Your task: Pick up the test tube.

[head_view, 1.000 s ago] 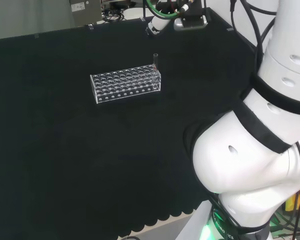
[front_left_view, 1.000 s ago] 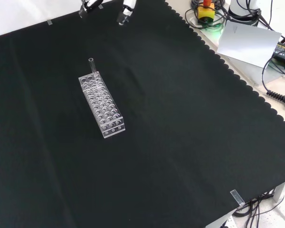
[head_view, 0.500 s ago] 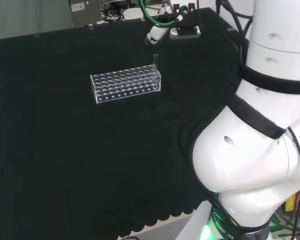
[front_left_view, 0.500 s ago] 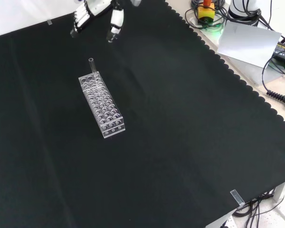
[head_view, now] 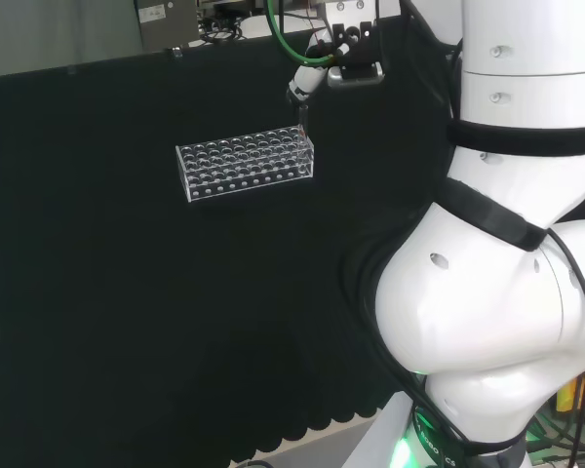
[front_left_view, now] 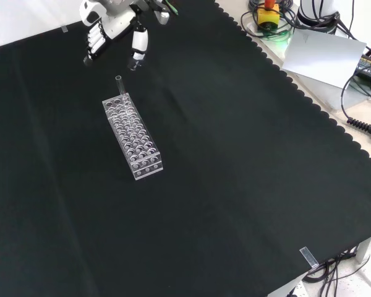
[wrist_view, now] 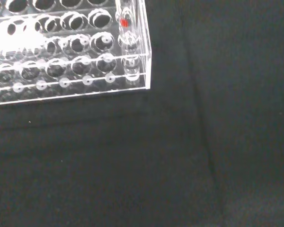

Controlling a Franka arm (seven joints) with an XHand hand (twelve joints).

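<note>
Since the earlier frames, I see the black and white hand [front_left_view: 114, 28] has come down toward the clear plastic test tube rack [front_left_view: 132, 134], and the arm's big white links have swung upright in the head view. In the front view, the hand hangs above the rack's far end, fingers spread and nearly straight, holding nothing. A clear glass test tube [front_left_view: 119, 86] stands upright in the corner hole at that far end, untouched; the wrist view shows a small red mark [wrist_view: 124, 21] on it. The rack rests on black cloth [front_left_view: 235, 185] with a scalloped edge, lightly creased beside the rack. Well right of the rack in the front view, past the cloth's edge, lie a white sheet [front_left_view: 324, 54] and black cables [front_left_view: 362, 117].
</note>
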